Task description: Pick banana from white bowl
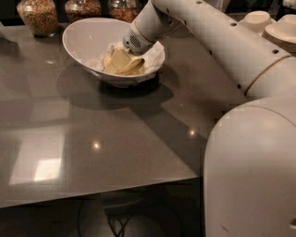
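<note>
The white bowl [88,37], large and glossy with a slanted rim, stands at the back of the grey table. The yellow banana [132,67] lies in it on the right side, on white paper. My gripper [119,59] reaches down into the bowl from the right and sits right at the banana, partly covering it. The white arm [208,32] runs from the gripper to the upper right.
Three glass jars of grains [39,16] [83,8] [123,9] stand behind the bowl. Stacked beige paper bowls [257,20] sit at the back right. My white body [252,176] fills the lower right. The table's front edge [101,192] runs across the bottom.
</note>
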